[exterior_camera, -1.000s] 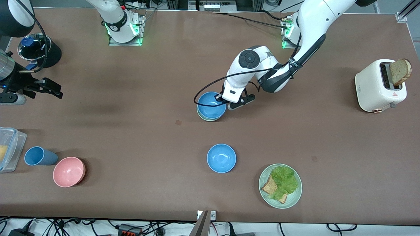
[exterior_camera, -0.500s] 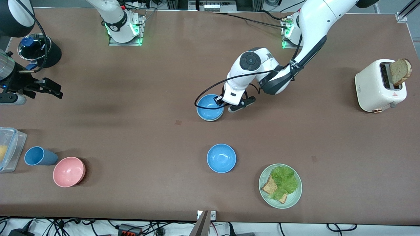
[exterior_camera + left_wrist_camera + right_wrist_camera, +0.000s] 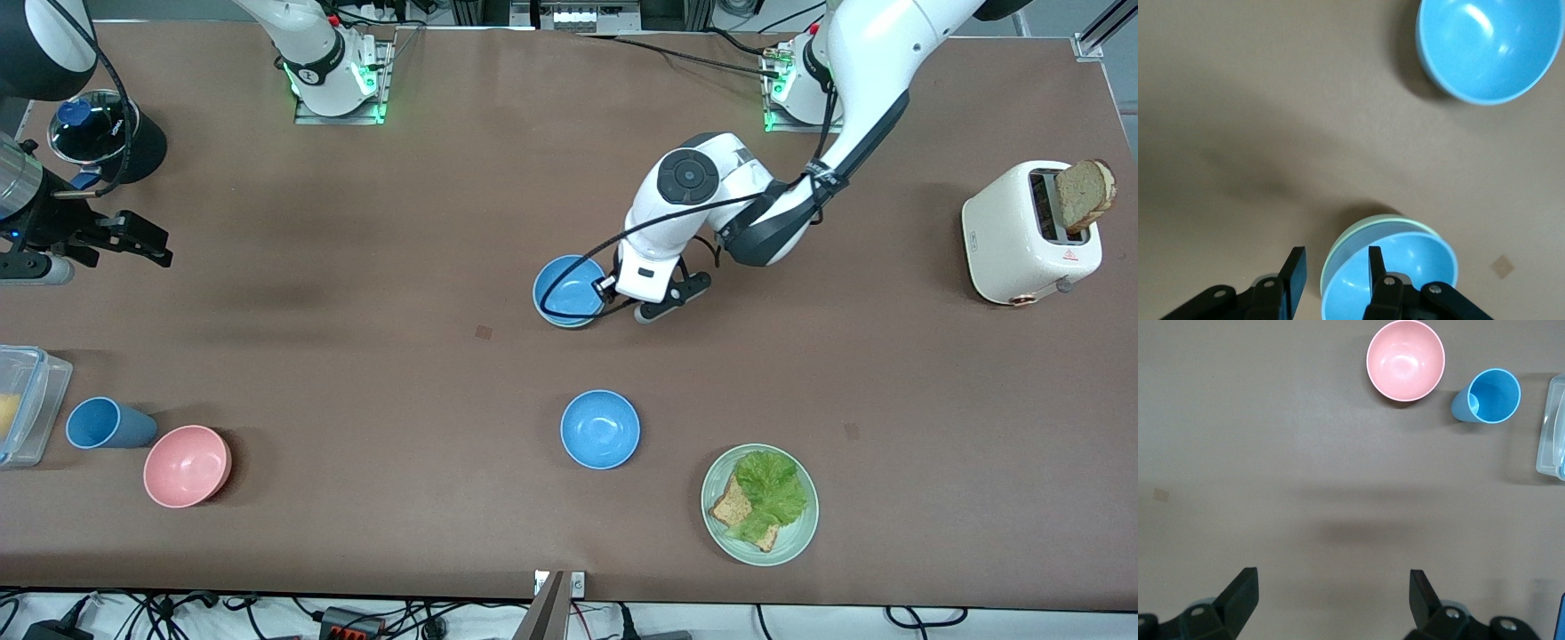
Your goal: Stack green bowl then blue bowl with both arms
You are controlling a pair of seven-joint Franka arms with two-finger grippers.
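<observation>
Left pincer, open and empty, sits beside the blue bowl nested in the green bowl; it should lift straight clear. Right pincer waits wide open, empty, over bare tabletop.

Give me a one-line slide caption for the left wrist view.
Left gripper open beside the blue bowl nested in the green bowl, a second blue bowl apart on the table.

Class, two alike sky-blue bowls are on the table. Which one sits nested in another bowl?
The sky-blue bowl beside the left gripper, resting inside the pale mint-green bowl. The other blue bowl stands alone, nearer the camera.
</observation>
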